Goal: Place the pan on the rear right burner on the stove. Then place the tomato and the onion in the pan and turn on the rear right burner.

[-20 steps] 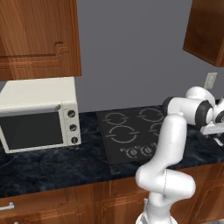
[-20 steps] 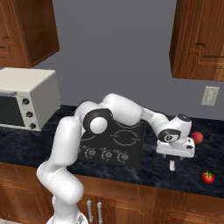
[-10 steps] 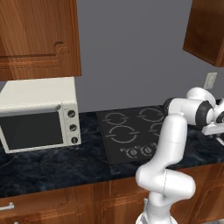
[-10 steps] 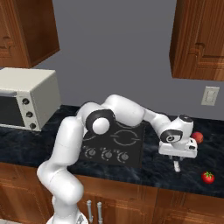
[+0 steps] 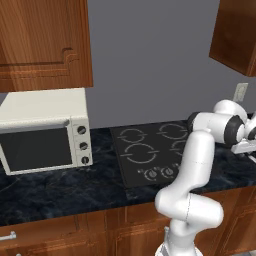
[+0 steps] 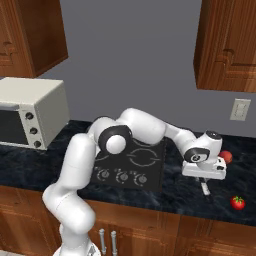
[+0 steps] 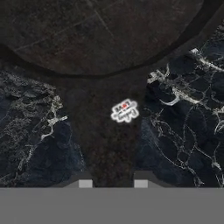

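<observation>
In the hand view the black pan [image 7: 100,35] lies on the dark stone counter, and its short dark handle [image 7: 113,144] runs down between my fingertips. My gripper [image 7: 113,183] is shut on that handle. In the right base view the gripper [image 6: 205,187] points down at the counter to the right of the stove [image 6: 150,172]. The tomato [image 6: 238,202] lies right of the hand near the counter's front edge. The reddish onion [image 6: 226,156] sits behind the hand. In the left base view the rear right burner [image 5: 173,131] on the stove [image 5: 135,170] is bare.
A white microwave [image 5: 45,130] stands on the counter left of the stove. The stove's knobs [image 6: 122,176] line its front edge. Wooden cabinets [image 6: 227,45] hang above. A wall outlet [image 6: 240,109] is behind the onion.
The jaws have gone from wide open to shut on the pan's handle. The hand has shifted slightly right and down.
</observation>
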